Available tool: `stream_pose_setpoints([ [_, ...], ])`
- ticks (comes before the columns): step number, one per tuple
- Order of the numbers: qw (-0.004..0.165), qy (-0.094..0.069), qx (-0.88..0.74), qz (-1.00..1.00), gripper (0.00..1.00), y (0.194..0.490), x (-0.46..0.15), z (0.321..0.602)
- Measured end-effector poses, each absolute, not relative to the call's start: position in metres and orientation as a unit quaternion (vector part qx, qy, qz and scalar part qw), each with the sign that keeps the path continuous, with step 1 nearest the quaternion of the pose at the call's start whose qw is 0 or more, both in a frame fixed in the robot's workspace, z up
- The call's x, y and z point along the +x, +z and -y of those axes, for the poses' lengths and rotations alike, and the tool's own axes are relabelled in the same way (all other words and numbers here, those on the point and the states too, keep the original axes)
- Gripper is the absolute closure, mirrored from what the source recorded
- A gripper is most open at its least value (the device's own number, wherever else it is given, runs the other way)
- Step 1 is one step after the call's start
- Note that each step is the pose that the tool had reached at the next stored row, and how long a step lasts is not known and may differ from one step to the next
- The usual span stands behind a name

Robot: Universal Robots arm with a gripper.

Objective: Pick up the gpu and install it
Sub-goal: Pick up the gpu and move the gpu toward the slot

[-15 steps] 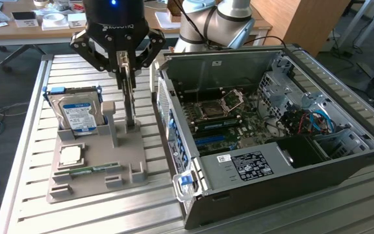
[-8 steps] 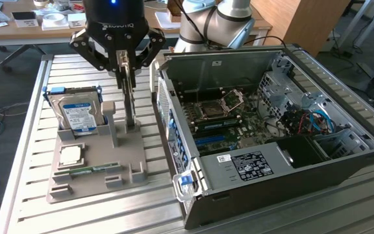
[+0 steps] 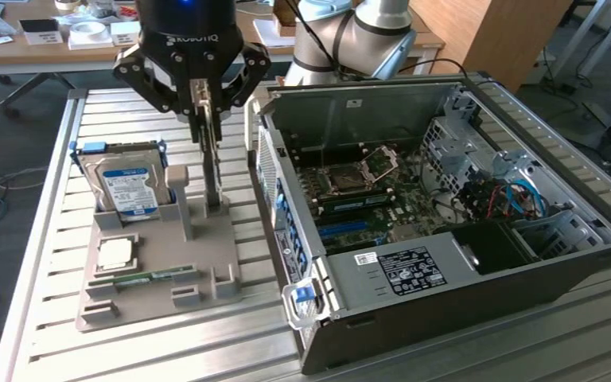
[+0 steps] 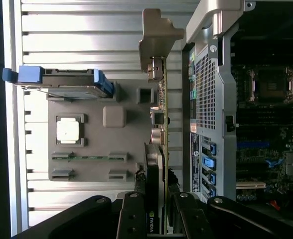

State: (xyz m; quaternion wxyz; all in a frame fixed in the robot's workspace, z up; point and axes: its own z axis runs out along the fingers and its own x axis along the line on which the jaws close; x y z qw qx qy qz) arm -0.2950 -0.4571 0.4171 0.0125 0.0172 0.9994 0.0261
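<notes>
gripper [image 4: 159,211] sits nearest the wrist camera. fingers [image 4: 132,219] are pinched in narrow and clamped on the gpu [image 4: 154,162], one on each flat face. nothing but the card's thickness sits between the jaws. my grasp is on the dark end with the green logo. from there the card runs away from me on edge, green board along the middle, pale metal bracket [image 4: 159,35] at the far end.

in the exterior view the gripper [image 3: 208,119] hangs over the gray holder [image 3: 157,298]. the gpu [image 3: 215,171] drops straight down from the fingers, upright. its lower end is at the holder's side nearest the pc case [image 3: 444,318]. can't tell if that end is seated in the holder's slot or just clear of it.

also on the holder:
- hard drive [image 3: 125,187] stands on edge at the back, blue rails on it
- cpu chip [image 3: 114,253] lies flat mid-holder
- memory stick [image 3: 141,278] stands on edge toward the front

the pc case lies just beside the holder on the exterior view's right, open side up, motherboard [image 3: 375,199] exposed. holder and case both sit on the slatted metal table [image 3: 61,334].
</notes>
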Motion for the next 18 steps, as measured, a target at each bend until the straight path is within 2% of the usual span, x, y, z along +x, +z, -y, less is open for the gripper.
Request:
stream_pose_setpoints([
  [18, 0.012, 0.031, 0.017, -0.999, 0.73, 0.417, -0.263, 0.457],
])
